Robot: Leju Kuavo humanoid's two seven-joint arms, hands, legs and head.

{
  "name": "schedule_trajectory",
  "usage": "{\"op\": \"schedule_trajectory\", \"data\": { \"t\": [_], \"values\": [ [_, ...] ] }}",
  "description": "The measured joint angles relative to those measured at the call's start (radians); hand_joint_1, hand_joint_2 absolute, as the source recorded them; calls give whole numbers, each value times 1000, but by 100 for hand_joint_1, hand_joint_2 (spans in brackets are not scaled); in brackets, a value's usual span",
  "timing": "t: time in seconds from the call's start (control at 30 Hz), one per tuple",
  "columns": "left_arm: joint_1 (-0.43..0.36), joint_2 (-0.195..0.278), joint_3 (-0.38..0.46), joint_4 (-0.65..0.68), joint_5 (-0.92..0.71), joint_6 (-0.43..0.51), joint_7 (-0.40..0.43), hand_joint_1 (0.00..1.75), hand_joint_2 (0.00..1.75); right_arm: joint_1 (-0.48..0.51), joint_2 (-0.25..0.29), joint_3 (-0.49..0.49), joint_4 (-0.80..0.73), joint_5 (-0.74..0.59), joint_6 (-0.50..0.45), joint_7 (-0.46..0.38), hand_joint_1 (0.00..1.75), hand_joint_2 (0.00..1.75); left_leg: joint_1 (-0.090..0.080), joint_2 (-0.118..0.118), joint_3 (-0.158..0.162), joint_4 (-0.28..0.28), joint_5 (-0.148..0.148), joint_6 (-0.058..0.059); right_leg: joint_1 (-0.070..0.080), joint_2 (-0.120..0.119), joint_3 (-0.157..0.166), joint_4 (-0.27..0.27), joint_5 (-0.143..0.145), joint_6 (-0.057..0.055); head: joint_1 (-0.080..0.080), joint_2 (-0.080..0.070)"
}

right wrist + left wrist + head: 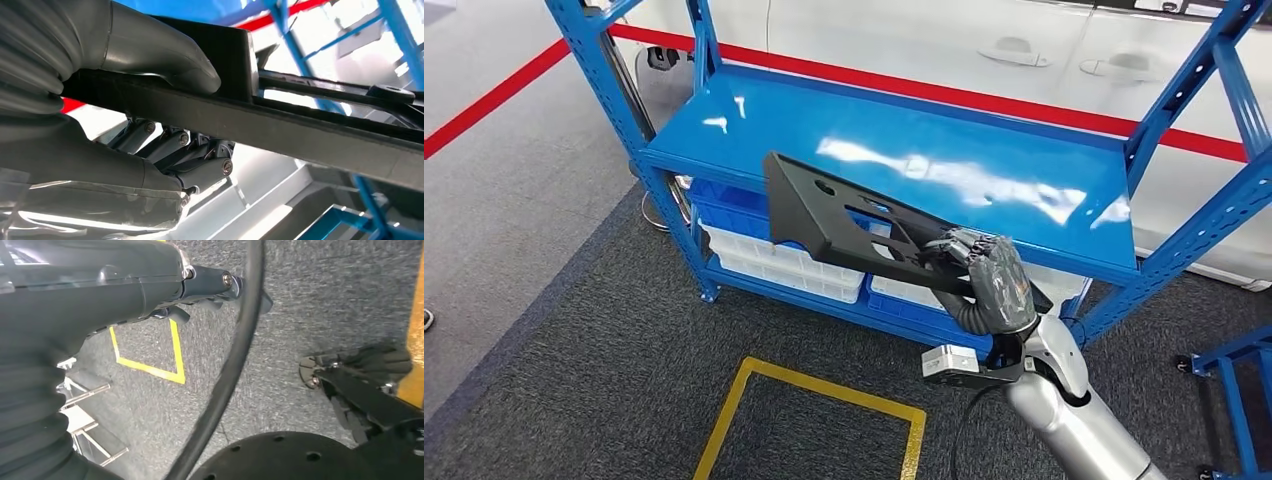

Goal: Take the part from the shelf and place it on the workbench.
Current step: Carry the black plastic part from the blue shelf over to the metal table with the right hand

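One hand, the right hand [984, 275], grips the black part [844, 215] in front of the shelf [984, 170]; next, carrying it away from the shelf.

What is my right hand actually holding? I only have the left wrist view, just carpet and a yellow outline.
Observer: The right hand grips a flat black part, held in the air in front of the blue shelf.
Operator: Is the grip solid?
Observer: In the right wrist view, the thumb presses one face of the part and the fingers wrap the other.
Operator: Anything under the part?
Observer: White bins on the lower shelf level, and a yellow floor square nearer the robot.
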State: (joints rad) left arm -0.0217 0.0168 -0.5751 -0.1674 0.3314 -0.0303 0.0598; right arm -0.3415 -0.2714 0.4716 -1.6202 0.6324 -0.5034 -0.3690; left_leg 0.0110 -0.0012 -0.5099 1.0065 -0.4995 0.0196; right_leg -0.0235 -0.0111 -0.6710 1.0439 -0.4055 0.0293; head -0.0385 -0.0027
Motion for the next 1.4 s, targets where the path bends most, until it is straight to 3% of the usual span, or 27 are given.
{"op": "schedule_trajectory", "data": {
  "t": [0.03,0.1,0.13,0.17,0.2,0.23,0.3,0.33,0.4,0.47,0.5,0.57,0.63,0.67,0.7,0.73,0.8,0.87,0.9,0.93,1.07,1.2,1.4],
  "values": [
    [0,0,0,0,1,0,-2,0,175,4,-2,0,0,-9,8,-3,175,175,1,2,-11,-3,13,9,0,3,-11,29,-38,3,0,0],
    [1,-1,0,0,1,0,-5,0,175,11,-7,-1,0,-19,13,-6,175,175,-2,4,-36,-2,37,20,1,6,-39,134,-140,5,0,0],
    [3,-1,0,0,1,0,-7,0,175,14,-8,-1,0,-22,14,-6,175,175,-4,4,-51,0,47,22,1,7,-51,193,-174,6,0,0],
    [5,-1,0,0,1,0,-8,0,175,18,-9,-2,0,-24,14,-6,175,175,-7,5,-67,2,58,23,1,7,-52,237,-184,6,0,0],
    [7,-1,0,0,1,1,-10,0,175,23,-9,-2,0,-27,15,-7,175,175,-10,5,-83,5,67,23,2,7,-41,254,-172,4,0,0],
    [8,-1,0,0,1,2,-12,0,175,26,-9,-3,0,-29,16,-8,175,175,-12,5,-98,9,76,22,3,7,-12,234,-146,0,0,0],
    [8,-3,0,0,1,3,-17,0,175,29,-9,-5,-1,-32,21,-10,175,175,-16,4,-122,18,90,19,9,7,86,115,-112,-13,0,0],
    [8,-4,0,0,1,3,-19,0,175,28,-9,-6,-3,-33,24,-11,175,175,-17,4,-129,21,97,15,12,7,133,48,-115,-19,0,0],
    [9,-6,0,0,1,3,-22,0,175,27,-10,-8,-6,-34,30,-13,175,175,-18,4,-136,21,112,5,20,7,177,-28,-130,-29,0,0],
    [11,-5,-1,0,1,4,-25,0,175,27,-10,-8,-7,-35,34,-13,175,175,-16,3,-141,19,123,-8,18,5,169,-39,-118,-38,0,0],
    [12,-5,-1,0,1,4,-27,0,175,27,-10,-8,-6,-35,35,-13,175,175,-15,2,-149,28,110,-13,15,4,162,-42,-109,-44,0,0],
    [13,-6,-1,0,1,4,-35,0,175,28,-10,-9,-7,-34,35,-12,175,175,-11,1,-176,98,36,-24,11,1,143,-46,-89,-55,0,0],
    [16,-6,-1,0,2,5,-45,0,175,29,-10,-9,-7,-30,34,-11,175,175,-6,1,-209,223,-46,-34,11,1,121,-45,-72,-59,0,0],
    [17,-6,-1,0,3,6,-49,0,175,31,-10,-9,-6,-27,34,-10,175,175,-4,1,-217,274,-59,-38,11,0,109,-44,-63,-57,0,0],
    [17,-6,-1,0,3,6,-51,0,175,33,-10,-9,-6,-25,34,-9,175,175,-1,1,-211,295,-49,-42,11,0,97,-42,-55,-55,0,0],
    [17,-6,-1,0,3,7,-53,0,175,34,-10,-10,-6,-23,34,-8,175,175,1,1,-187,282,-23,-44,10,0,86,-39,-49,-52,0,0],
    [17,-6,-1,0,4,7,-54,0,175,35,-10,-11,-6,-22,34,-8,175,175,4,1,-96,162,18,-42,9,0,69,-31,-40,-45,0,0],
    [16,-6,-1,0,4,7,-56,0,175,35,-10,-12,-7,-21,33,-8,175,175,1,0,-20,44,10,-34,11,0,59,-23,-33,-36,0,0],
    [16,-6,-1,0,4,7,-56,0,175,34,-10,-13,-7,-21,33,-8,175,175,-2,-1,-5,15,-1,-29,11,-1,56,-22,-29,-29,0,0],
    [16,-6,-1,0,4,7,-57,0,175,34,-10,-14,-7,-21,33,-8,175,175,-3,-1,-2,4,-2,-25,13,-1,56,-21,-27,-25,0,0],
    [18,-8,-1,0,4,7,-58,0,175,34,-10,-15,-8,-21,32,-8,175,175,-6,0,-9,-5,7,-13,13,0,55,-32,-15,-54,0,0],
    [20,-8,-1,0,7,5,-59,0,175,34,-10,-17,-8,-19,31,-7,175,175,-13,0,-23,1,16,1,7,0,48,-42,7,-24,0,0],
    [23,-7,-1,0,14,0,-62,0,175,34,-10,-19,-6,-15,29,-9,175,175,-20,-1,-44,12,25,15,-1,-2,36,-45,21,-1,0,0]
  ]
}}
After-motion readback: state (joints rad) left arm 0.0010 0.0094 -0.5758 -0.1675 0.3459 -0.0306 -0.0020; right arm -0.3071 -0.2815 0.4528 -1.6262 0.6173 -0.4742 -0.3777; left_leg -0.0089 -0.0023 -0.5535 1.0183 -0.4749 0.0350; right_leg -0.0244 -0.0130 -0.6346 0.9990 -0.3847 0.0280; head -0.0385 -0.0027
